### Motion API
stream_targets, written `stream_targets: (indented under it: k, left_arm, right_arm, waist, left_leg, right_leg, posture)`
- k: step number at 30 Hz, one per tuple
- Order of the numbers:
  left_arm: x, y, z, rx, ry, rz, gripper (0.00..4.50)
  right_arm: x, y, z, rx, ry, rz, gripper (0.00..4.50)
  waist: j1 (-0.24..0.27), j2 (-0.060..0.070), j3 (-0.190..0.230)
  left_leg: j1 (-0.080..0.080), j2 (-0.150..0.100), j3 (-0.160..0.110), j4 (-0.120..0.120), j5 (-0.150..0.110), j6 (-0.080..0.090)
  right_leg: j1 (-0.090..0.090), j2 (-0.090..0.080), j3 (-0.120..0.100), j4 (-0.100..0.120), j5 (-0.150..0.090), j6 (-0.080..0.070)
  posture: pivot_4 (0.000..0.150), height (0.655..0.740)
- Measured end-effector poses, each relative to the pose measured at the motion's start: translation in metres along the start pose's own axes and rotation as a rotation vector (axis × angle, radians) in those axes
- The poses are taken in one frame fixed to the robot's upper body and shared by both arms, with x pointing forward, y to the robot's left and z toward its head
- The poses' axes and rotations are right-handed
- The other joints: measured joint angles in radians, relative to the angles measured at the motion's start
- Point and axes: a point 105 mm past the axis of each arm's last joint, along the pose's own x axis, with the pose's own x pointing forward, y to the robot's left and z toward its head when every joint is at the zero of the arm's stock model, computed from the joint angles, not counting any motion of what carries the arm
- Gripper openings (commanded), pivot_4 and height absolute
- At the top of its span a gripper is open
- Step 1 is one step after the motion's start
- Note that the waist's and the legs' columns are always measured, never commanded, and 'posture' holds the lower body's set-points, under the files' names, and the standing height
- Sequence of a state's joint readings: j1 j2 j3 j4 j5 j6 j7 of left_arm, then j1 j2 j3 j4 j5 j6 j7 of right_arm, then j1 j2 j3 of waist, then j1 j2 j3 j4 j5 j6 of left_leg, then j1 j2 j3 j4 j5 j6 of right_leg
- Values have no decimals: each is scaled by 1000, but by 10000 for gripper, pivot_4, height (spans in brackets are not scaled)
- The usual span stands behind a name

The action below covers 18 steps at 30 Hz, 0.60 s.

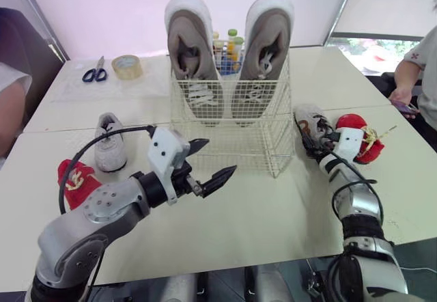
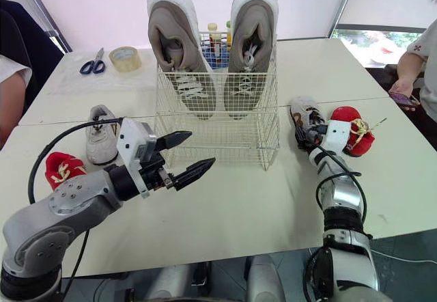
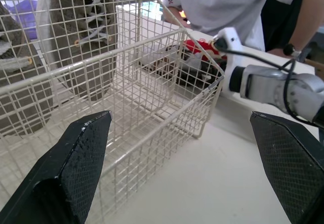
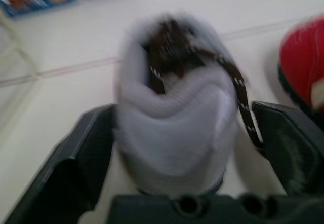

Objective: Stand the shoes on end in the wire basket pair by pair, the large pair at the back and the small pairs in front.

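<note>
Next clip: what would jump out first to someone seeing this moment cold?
The two large grey shoes stand on end at the back of the wire basket in the middle of the table. In front of the basket the left hand hovers open, holding nothing. To the basket's right, the right hand has its fingers on either side of a small white shoe lying beside a red shoe.

Directly ahead of the left gripper [image 1: 218, 157] stands the front wall of the wire basket [image 1: 232, 148]. Beyond it the front half is vacant, with the large shoes [image 1: 191, 49] filling the rear. A red shoe [image 4: 304, 67] lies just beside the right gripper [image 4: 182, 110], with open table [image 1: 259, 206] beyond.
</note>
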<state>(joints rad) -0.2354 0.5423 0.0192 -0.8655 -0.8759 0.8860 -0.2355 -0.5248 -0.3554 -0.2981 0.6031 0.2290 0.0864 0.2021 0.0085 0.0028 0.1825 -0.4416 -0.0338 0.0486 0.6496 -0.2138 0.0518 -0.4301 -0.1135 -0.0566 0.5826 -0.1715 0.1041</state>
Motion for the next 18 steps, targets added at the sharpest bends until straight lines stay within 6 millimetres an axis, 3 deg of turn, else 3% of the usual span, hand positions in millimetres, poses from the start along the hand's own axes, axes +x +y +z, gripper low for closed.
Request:
stream_targets:
  k: [2, 5, 11, 12, 14, 18]
  left_arm:
    - [-1, 1, 0, 6, 5, 3, 45000]
    - [-2, 2, 1, 15, 10, 6, 45000]
    - [-18, 11, 23, -67, 5, -55, 45000]
    - [-22, 16, 32, -90, -14, -68, 45000]
    - [-30, 33, 51, -112, -58, -45, 45000]
    - [-36, 63, 81, -117, -134, 0, 45000]
  right_arm:
    - [3, 0, 2, -13, -19, -6, 22676]
    - [5, 1, 5, -29, -46, -5, 14845]
    - [4, -12, 22, -57, -110, -50, 13501]
    - [5, -22, 41, -64, -154, -85, 13501]
    - [6, -30, 99, -89, -302, -118, 13501]
    - [-22, -29, 249, -162, -715, -132, 13501]
  waist:
    - [0, 0, 0]
    - [-3, -1, -1]
    - [-3, 1, 1]
    - [-3, 3, 3]
    - [-3, 10, 7]
    - [-5, 11, 8]
  left_leg:
    - [0, 0, 0, 1, 0, 0]
    - [1, 0, 0, 2, -1, -1]
    - [-2, 0, -1, 1, 0, -1]
    - [-2, 0, -1, 1, 1, -1]
    - [-4, -1, 0, 1, 2, -2]
    - [-2, 0, 0, -2, 2, -2]
  right_leg:
    - [1, 0, 0, -1, 0, 0]
    - [3, 0, 0, -1, 0, 0]
    - [-2, 0, 0, 1, 0, 0]
    - [-3, 0, 0, 1, 0, 0]
    - [-5, -1, 1, 2, 0, 0]
    - [-5, 1, 1, 3, -1, 1]
  posture:
    - [1500, 7400]
    - [1500, 7400]
    - [1500, 7400]
    - [1500, 7400]
    - [1500, 7400]
    - [1500, 7400]
